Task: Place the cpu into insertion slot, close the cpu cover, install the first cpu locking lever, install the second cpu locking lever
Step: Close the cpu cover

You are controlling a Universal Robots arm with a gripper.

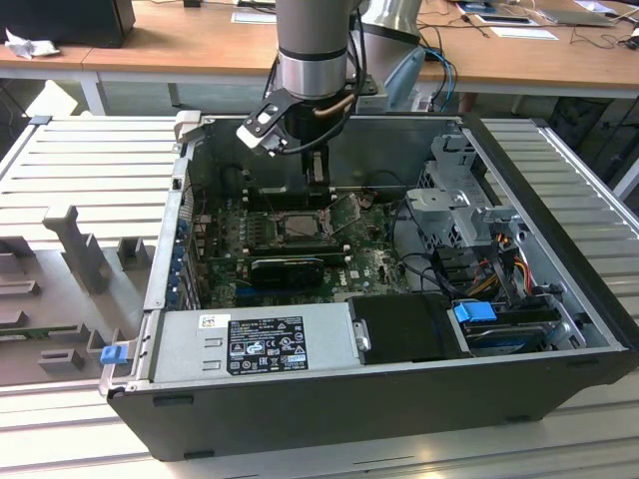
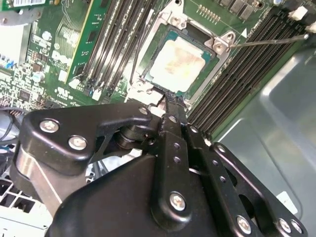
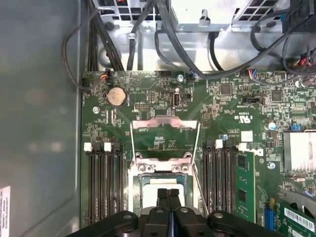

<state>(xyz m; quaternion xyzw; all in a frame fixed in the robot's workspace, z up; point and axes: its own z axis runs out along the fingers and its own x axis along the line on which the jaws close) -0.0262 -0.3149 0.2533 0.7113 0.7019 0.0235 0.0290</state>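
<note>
Grey slatted bench (image 1: 90, 170), open computer case (image 1: 399, 409). Chip (image 2: 177, 64) seated in slot (image 2: 192, 40), just beyond closed, seemingly empty end effector (image 3: 169, 192). Cover (image 3: 165, 123) lies open past slot.

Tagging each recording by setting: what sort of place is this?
Probably a lab or workshop: an open computer case lies on a ribbed metal table, with wooden desks holding papers behind it.

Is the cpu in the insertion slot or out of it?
In: the cpu lies flat within the dark rim of the insertion slot, its pale top bare.
</note>
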